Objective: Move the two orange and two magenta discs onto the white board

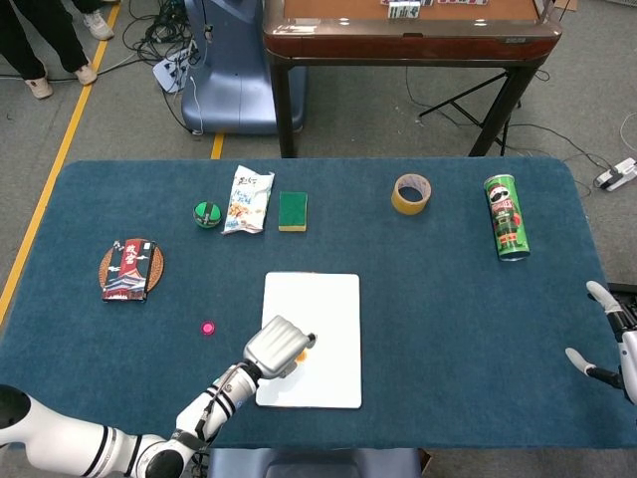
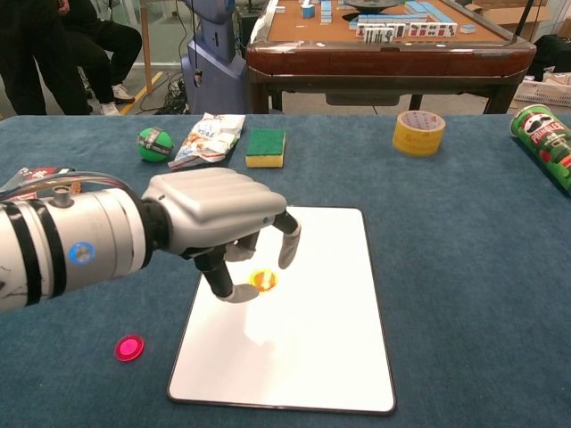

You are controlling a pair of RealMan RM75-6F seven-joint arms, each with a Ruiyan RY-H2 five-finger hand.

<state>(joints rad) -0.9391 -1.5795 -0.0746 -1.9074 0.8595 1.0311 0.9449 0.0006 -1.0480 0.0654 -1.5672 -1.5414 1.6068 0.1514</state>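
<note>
Orange disc [image 2: 262,280] is held above the white board's [image 2: 308,357] centre, under our left hand [image 2: 219,218]; its curled fingertips seem to pinch it, though we cannot tell if a second one hides there. One magenta disc [image 2: 129,347] sits lower left on blue cloth [image 2: 464,267]. Our right hand [image 1: 617,344], spread, hangs at the frame's right edge. The green can's [image 1: 507,216] label reads Pringles.

Left robot hand [image 2: 227,223] curled — right [image 1: 619,344] spread.
</note>
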